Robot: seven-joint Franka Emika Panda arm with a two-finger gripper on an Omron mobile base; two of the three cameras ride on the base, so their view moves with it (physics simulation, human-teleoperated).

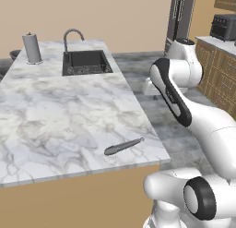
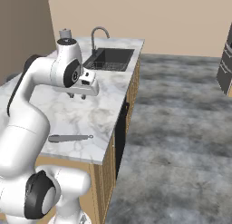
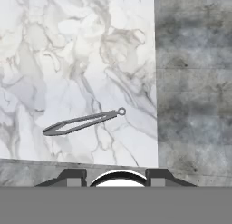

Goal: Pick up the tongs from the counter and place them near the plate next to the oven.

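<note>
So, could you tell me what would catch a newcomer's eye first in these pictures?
Probably the dark tongs, lying alone near the corner of the white marble counter, close to its edge. Next, the gripper hanging above the counter, apart from the tongs, holding nothing. At the far end sit a black sink with a curved tap and a grey paper-towel roll.

Arm: glossy white rounded links, black joint discs and black side strips; white hand block, gripper (image 2: 77, 96) with short dark fingers.
</note>
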